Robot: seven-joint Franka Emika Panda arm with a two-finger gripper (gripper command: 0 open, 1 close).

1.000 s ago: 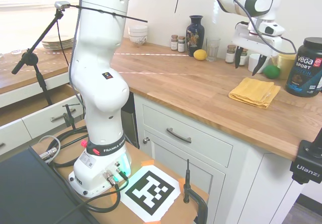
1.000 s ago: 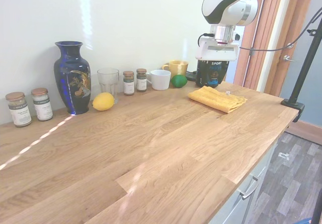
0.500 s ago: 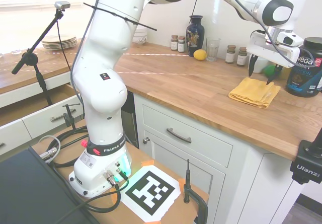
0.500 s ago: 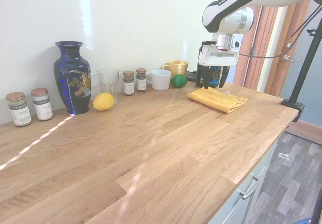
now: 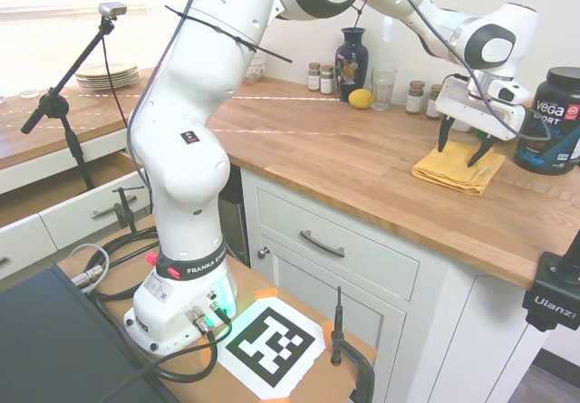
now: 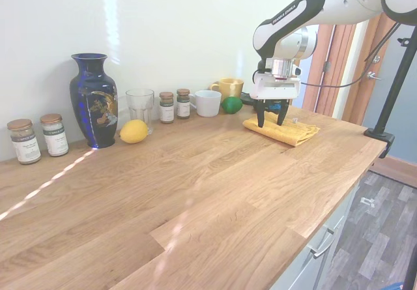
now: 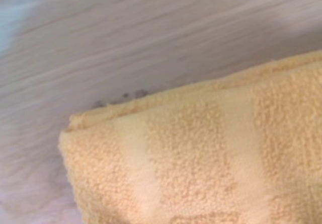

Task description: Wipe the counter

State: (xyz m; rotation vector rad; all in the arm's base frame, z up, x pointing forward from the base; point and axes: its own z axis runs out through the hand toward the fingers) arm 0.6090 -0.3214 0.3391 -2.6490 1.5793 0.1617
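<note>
First exterior view: my pincer (image 5: 465,153) hung fingers apart over the folded yellow cloth (image 5: 457,166) on the butcher-block counter (image 5: 362,163), arm stretched far across, wrist pointing down. Second exterior view: fingertips (image 6: 260,122) seemed to reach the cloth; I judged this the pick-up step, wanting a clamp next. Wrist view: terry corner (image 7: 201,153) filled most of the frame's lower half.

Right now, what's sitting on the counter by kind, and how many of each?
Spice jars: 4
Mugs: 2
Vase: 1
Glass: 1
Lemon: 1
Lime: 1
Yellow cloth: 1
Protein tub: 1
Total: 12
</note>
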